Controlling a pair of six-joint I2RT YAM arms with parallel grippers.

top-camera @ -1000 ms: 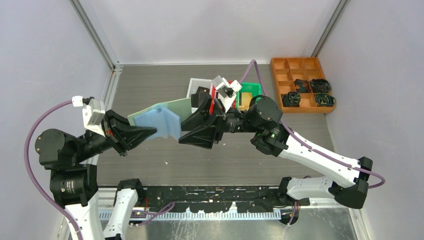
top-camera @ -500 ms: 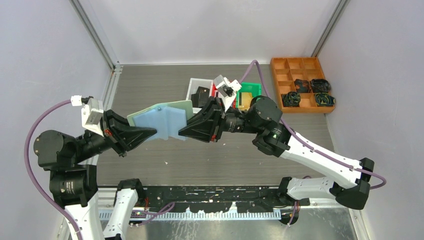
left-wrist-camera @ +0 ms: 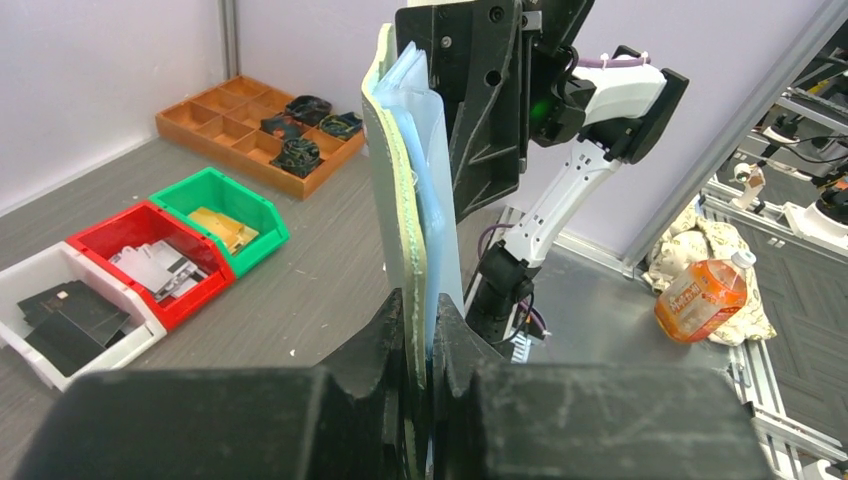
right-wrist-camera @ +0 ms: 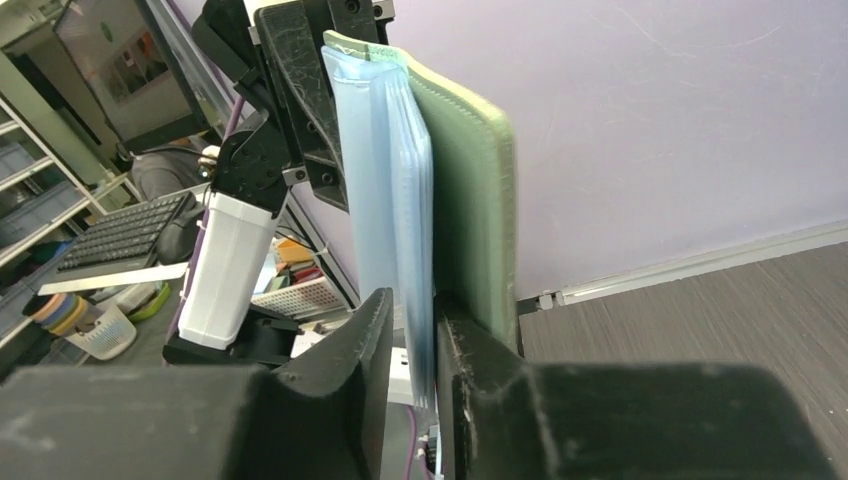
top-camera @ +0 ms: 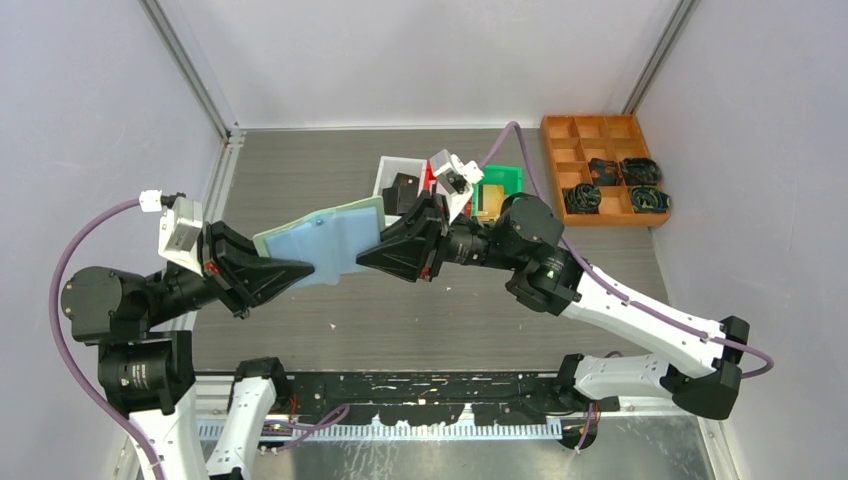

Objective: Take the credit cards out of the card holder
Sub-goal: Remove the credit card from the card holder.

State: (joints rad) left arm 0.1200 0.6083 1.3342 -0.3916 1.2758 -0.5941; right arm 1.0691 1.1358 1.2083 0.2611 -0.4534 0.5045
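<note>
Pale mint-green folding card holder with clear bluish inner pockets is up in the air between the two hands. The left gripper is squeezed tight on one edge of it. The right gripper is pinched on the other edge, so the holder stands on its side between them. Just past the right gripper, down on the grey table, three small plastic bins sit in a row. The white bin has black credit cards, the red bin has silver-grey credit cards, and the green bin has gold credit cards. Farther out is an orange wooden tray with black coiled cables.
</note>
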